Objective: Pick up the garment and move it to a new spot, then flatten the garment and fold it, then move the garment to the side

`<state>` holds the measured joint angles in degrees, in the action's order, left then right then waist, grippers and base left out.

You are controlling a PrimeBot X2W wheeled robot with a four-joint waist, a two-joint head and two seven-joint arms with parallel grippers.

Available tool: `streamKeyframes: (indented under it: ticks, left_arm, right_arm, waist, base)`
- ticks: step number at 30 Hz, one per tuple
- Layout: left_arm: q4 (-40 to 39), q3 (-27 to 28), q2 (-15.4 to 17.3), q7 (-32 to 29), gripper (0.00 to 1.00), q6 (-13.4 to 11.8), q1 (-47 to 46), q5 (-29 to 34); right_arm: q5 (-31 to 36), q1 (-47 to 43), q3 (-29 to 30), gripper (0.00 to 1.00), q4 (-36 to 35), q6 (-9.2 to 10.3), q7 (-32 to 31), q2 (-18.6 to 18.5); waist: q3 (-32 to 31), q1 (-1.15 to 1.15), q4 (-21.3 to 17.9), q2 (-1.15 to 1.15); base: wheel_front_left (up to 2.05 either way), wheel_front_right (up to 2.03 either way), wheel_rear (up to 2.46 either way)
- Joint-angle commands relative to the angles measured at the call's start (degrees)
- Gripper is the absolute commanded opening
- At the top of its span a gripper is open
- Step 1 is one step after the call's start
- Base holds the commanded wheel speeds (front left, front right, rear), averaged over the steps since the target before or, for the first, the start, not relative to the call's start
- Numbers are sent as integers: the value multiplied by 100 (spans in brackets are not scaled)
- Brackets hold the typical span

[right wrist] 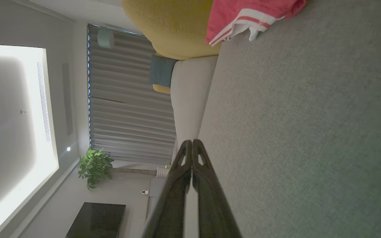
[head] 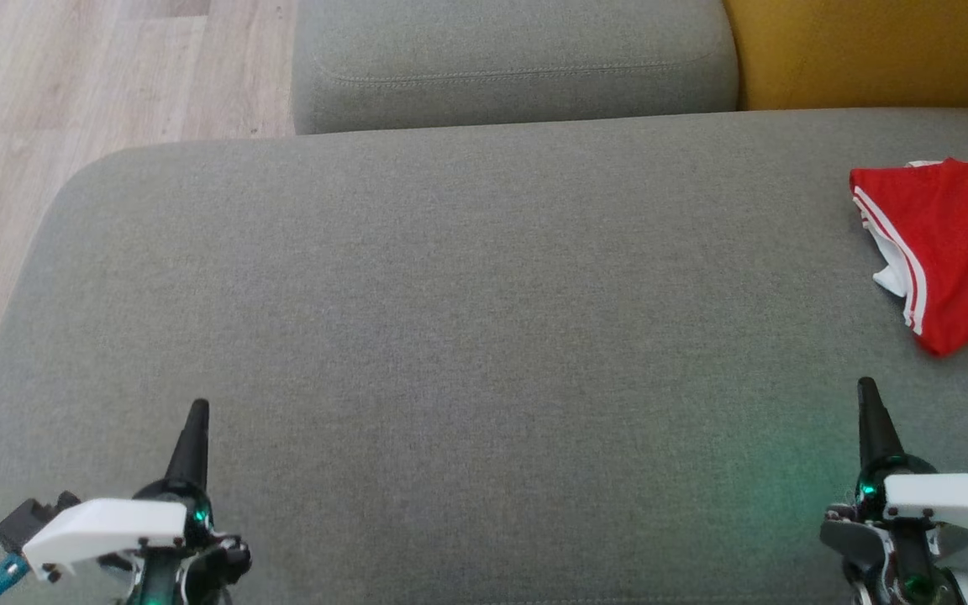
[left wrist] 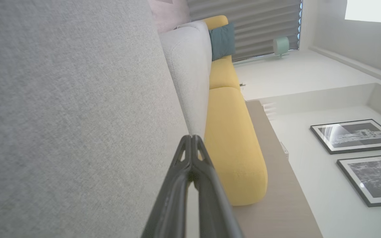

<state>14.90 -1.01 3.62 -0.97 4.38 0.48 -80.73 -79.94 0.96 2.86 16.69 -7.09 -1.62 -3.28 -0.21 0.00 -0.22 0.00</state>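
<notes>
My left pincer point(head: 197, 409) rests low at the near left of the grey sofa seat point(head: 450, 319), pinched shut on nothing. My right pincer point(head: 867, 388) is likewise shut and empty. The red garment point(head: 946, 244) lies folded at the far right edge, so I judge the task about done; next I need only stay clear.

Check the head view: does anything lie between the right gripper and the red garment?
Nothing: in the head view only bare grey cushion separates the shut right gripper from the folded red garment beyond it.
</notes>
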Motion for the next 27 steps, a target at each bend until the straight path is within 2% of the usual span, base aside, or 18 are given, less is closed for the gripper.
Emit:
streamKeyframes:
  ticks: [1, 20, 27]
  left_arm:
    - [-165, 212, 93, -34, 0, 76, -384, -125]
    - [-96, 534, 81, -375, 0, 308, -646, -1310]
    - [-95, 554, 69, -392, 0, 311, -650, -1309]
  right_arm:
    - [-143, 365, -62, 0, -236, -33, -36, -103]
    - [-1364, 504, 178, 0, -278, -40, -334, -94]
    - [-1364, 507, 195, 0, -277, -40, -350, -83]
  waist:
    - [1, 0, 1, 0]
    - [39, 0, 22, 0]
    - [39, 0, 22, 0]
  base:
    - [0, 0, 0]
    - [0, 0, 0]
    - [0, 0, 0]
